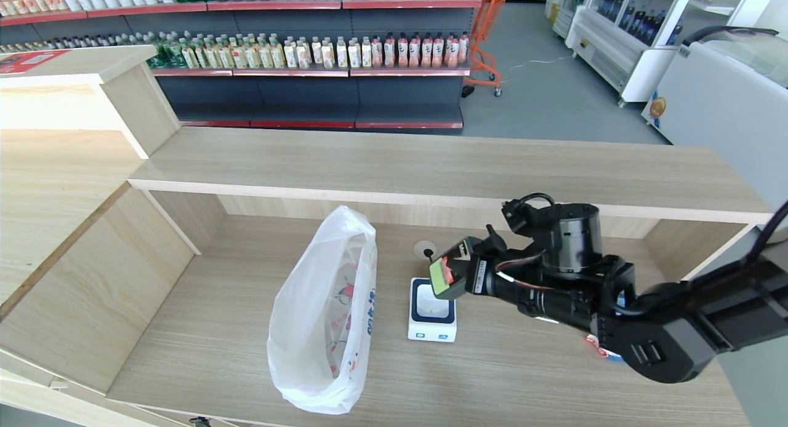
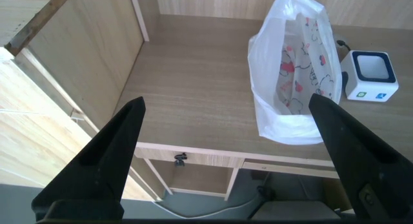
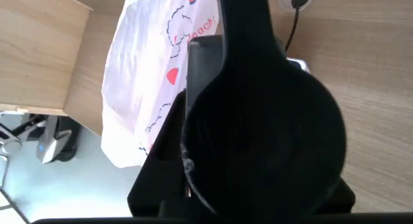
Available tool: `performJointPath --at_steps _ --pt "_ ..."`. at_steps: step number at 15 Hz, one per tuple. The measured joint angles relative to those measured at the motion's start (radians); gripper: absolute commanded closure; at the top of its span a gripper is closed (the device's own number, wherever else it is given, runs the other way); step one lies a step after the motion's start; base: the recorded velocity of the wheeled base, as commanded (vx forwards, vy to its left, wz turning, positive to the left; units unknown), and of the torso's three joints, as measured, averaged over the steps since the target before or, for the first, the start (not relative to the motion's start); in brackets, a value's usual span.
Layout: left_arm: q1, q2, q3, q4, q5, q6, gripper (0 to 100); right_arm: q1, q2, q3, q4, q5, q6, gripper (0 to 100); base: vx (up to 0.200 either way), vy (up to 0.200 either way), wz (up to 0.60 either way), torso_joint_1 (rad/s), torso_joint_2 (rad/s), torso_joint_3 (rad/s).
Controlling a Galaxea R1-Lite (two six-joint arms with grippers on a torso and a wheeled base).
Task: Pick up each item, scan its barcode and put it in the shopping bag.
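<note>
One item (image 1: pixel 441 279), clamped in the right pincer (image 1: pixel 448 269), hangs over the scanner (image 1: pixel 432 325); this appears to be the scanning step. Next, carry it frame-left into the shopping bag (image 1: pixel 320 328). Jaws of the left pincer (image 2: pixel 227 106) stand apart.

The wooden tabletop (image 1: pixel 523 378) carries a white shopping bag (image 1: pixel 323 316) reaching its front edge, with a small scanner (image 1: pixel 432 319) just beside, mid-tabletop.
</note>
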Motion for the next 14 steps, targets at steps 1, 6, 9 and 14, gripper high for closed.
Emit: performJointPath --at_steps 1,6,9,14 --pt "0.000 0.000 0.000 0.000 0.000 0.000 0 -0.015 -0.083 0.054 0.031 0.005 -0.102 100 0.000 0.000 0.00 0.000 0.00 0.000" --pt "0.000 0.000 0.000 0.000 0.000 0.000 0 -0.124 -0.326 0.265 0.076 0.013 -0.366 100 0.000 0.000 0.00 0.000 0.00 0.000" --pt "0.000 0.000 0.000 0.000 0.000 0.000 0 -0.133 -0.384 0.295 0.078 0.011 -0.361 100 0.000 0.000 0.00 0.000 0.00 0.000" --pt "0.000 0.000 0.000 0.000 -0.001 0.004 0 -0.134 -0.416 0.300 0.076 0.011 -0.296 100 -0.080 0.040 0.00 0.005 0.00 0.000"
